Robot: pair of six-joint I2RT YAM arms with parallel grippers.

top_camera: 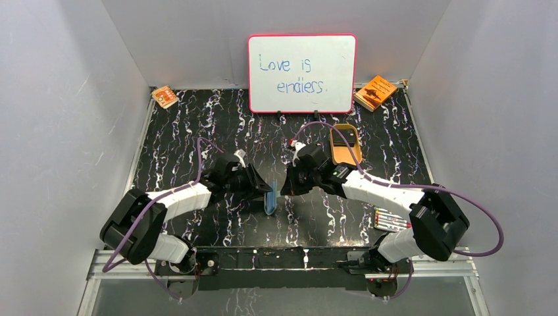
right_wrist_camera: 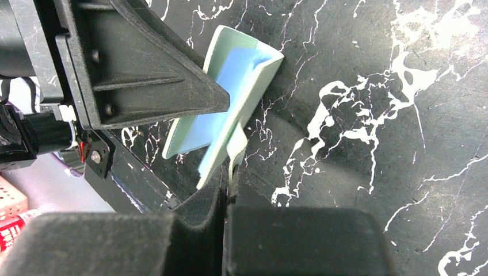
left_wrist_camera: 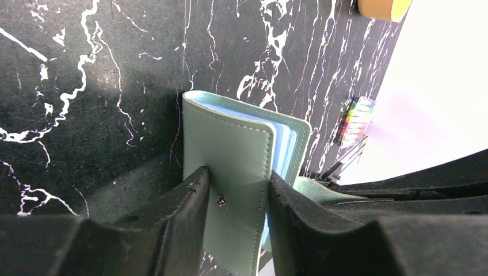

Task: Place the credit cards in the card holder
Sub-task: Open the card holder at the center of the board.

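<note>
Where both arms meet at mid table [top_camera: 184, 131], top view has the card holder [top_camera: 270, 199] standing on edge btwn left gripper [top_camera: 258, 185] & right gripper [top_camera: 289, 186]. Left wrist: its fingers [left_wrist_camera: 184, 201] straddle one cover, closing on the holder, blue inside showing. Right wrist: jaws pinched tight, holder's thin strap [right_wrist_camera: 235, 150] running into their seam; holder splayed open.

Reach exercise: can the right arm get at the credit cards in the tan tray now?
Probably not yet: the way to the tray looks free, but its end effector is shut on the card holder.
</note>
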